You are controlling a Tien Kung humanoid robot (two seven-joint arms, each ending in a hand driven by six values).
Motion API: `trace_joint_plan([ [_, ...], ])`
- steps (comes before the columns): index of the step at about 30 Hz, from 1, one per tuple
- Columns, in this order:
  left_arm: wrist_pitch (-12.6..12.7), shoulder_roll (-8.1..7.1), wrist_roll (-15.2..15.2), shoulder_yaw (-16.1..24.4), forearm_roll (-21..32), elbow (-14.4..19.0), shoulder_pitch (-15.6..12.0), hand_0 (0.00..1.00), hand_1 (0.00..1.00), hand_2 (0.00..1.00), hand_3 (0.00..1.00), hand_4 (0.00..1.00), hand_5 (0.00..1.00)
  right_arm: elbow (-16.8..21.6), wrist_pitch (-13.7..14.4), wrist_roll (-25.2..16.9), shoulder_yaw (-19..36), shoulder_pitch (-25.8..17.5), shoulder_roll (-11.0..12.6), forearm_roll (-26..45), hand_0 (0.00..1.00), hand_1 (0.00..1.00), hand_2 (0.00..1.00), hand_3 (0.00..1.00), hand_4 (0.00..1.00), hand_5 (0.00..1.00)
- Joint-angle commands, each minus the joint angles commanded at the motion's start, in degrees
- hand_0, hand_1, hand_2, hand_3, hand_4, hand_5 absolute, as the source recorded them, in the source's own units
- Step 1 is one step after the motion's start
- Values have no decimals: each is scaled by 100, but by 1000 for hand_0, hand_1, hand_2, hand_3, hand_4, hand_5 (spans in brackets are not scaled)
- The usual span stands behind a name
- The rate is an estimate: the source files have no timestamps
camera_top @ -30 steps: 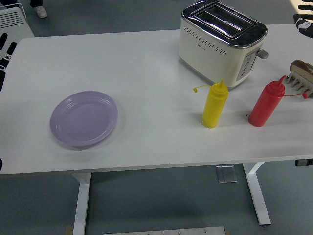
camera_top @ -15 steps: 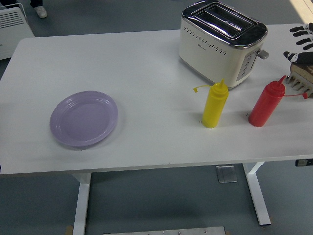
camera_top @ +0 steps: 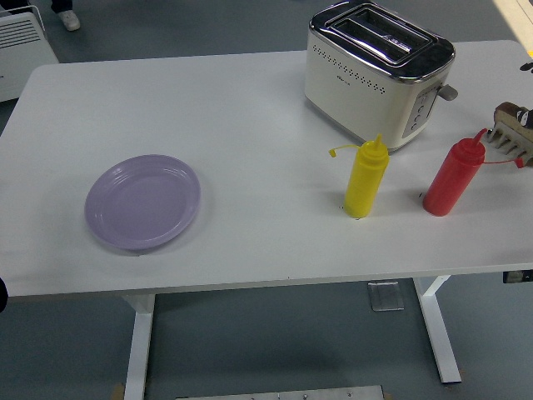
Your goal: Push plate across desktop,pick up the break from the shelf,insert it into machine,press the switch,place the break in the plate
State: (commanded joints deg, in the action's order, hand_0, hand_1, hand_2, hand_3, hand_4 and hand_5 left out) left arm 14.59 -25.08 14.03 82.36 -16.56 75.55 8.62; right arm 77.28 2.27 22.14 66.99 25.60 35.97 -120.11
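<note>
Your right hand shows only as a dark sliver at the right edge of the head view, above the shelf, and you cannot tell whether it is spread or curled. Of the left arm only a dark scrap sits at the lower left corner, off the table; the hand itself is out of view.

The purple plate lies on the left part of the white table, near the front edge, well apart from everything else. It looks untouched, so the push is probably the step in hand. Bring the left hand in low from the outer side, lay it flat against the rim, and slide the plate steadily towards the middle. Stop well short of the yellow bottle, which stands in front of the toaster with the red bottle to its right.

The bread rests on its small rack at the right edge, partly cut off, so its shape is hard to judge. The toaster's lever is just visible on its right end.
</note>
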Motion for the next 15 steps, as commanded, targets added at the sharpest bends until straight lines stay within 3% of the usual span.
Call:
trace_joint_plan([
  [5, 3, 61, 33, -167, 47, -199, 63, 861, 785, 762, 741, 727, 998, -171, 5, -6, -52, -10, -46, -575, 640, 723, 789, 797, 776, 120],
  [15, 19, 159, 33, -375, 117, -364, 105, 862, 784, 761, 739, 727, 998, 101, -42, -44, -76, -80, -69, -147, 616, 709, 776, 795, 789, 164],
])
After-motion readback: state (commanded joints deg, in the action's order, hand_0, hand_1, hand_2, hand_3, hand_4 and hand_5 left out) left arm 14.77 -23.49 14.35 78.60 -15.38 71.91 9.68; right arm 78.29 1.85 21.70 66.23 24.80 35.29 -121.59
